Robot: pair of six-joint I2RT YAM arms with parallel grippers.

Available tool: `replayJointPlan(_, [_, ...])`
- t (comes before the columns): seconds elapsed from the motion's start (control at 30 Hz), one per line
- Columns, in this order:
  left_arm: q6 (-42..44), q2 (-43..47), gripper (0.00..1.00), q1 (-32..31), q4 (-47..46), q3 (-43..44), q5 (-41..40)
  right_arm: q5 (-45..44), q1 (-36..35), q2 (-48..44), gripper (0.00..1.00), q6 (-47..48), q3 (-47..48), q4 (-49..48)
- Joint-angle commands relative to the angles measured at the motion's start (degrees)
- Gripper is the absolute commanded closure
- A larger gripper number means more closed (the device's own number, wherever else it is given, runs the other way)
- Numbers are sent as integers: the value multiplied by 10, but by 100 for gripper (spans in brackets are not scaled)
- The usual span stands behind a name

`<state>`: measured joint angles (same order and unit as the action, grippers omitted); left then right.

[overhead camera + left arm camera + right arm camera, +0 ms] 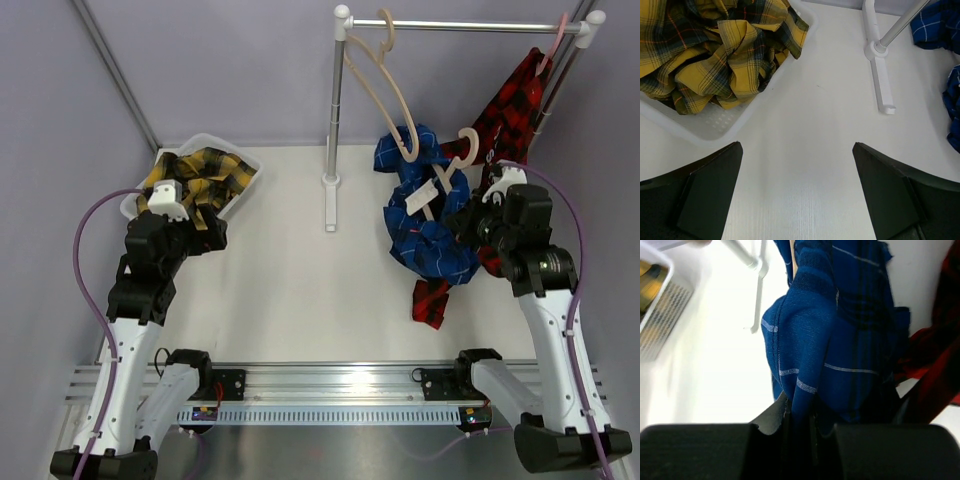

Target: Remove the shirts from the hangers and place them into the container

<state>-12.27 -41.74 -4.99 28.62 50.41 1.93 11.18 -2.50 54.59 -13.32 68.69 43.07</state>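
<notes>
The yellow-and-black shirt [205, 175] [715, 50] lies bunched in the container [252, 183] [715, 127] at the back left. My left gripper [205, 232] [797, 150] hangs open over bare table beside it. The blue shirt [425, 240] [840, 315] sags in a heap below the rail, with a beige hanger [442, 182] in its folds, the hook off the rail. My right gripper [468, 222] [800, 415] is shut on a fold of the blue shirt. A second beige hanger [378, 75] hangs on the rail. The red-and-black shirt [512, 105] [935, 370] hangs from a pinkish hanger [548, 55].
The white-and-steel rack's post [333, 110] stands mid-table on a white foot [330, 208] [879, 75], its rail [470, 25] running right. A tail of the red shirt [432, 300] lies on the table under the blue one. Grey walls close the back and sides.
</notes>
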Motion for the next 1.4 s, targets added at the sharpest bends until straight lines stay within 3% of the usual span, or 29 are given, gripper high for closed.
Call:
replayJointPlan(0.0, [1, -3, 1, -3, -41, 19, 34, 50, -34, -72, 100, -25, -35, -14])
replayJointPlan(0.27, [-11, -20, 1, -16, -41, 72, 63, 125, -66, -177, 100, -18, -72, 37])
replayJointPlan(0.5, [-38, -46, 1, -74, -25, 168, 78, 232, -73, -184, 100, 19, -61, 53])
replayJointPlan(0.73, [-60, -106, 1, -199, -23, 257, 81, 239, -133, -128, 100, 3, -44, 3])
replayJointPlan(0.97, [-68, -165, 2, -336, -23, 298, -11, 199, -224, -49, 100, -21, -18, -74])
replayJointPlan(1.13, [-81, -208, 11, -419, -23, 304, -91, 168, -279, -3, 100, -30, 6, -105])
replayJointPlan(1.3, [-82, -242, 34, -476, -27, 321, -168, 140, -321, 34, 100, -34, 22, -122])
replayJointPlan(1.37, [-77, -263, 35, -483, -26, 333, -180, 139, -330, 44, 100, -35, 22, -132])
